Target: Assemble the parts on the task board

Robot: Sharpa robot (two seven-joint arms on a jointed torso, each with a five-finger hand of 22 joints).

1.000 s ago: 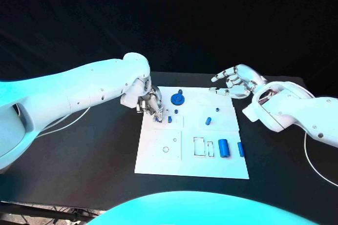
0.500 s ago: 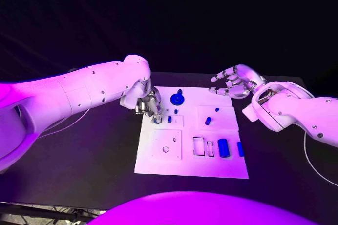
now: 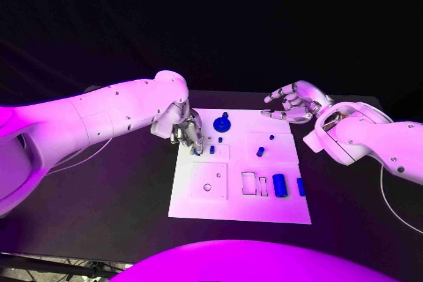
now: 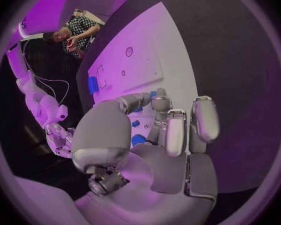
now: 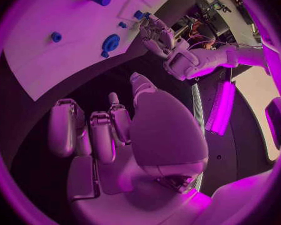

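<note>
The white task board (image 3: pixel 201 202) lies mid-table. On it are a round blue part (image 3: pixel 222 124), small blue pegs (image 3: pixel 211 149) (image 3: pixel 260 151), a blue cylinder (image 3: pixel 279 185) and a blue bar (image 3: pixel 301 186). My left hand (image 3: pixel 185 130) points down at the board's far left part, its fingertips (image 4: pixel 160 101) right beside a small peg (image 4: pixel 154 92). Thumb and fingers stand close together, and whether they pinch anything is hidden. My right hand (image 3: pixel 295 103) hovers over the board's far right corner, fingers apart and loosely curled, holding nothing.
Two empty rectangular slots (image 3: pixel 255 183) and a small round hole (image 3: pixel 207 187) mark the board's near half. Bare black table (image 3: pixel 115 190) surrounds the board on all sides.
The left hand's fingertips have crept slightly toward the board's left edge. The right hand and the parts have stayed where they were.
</note>
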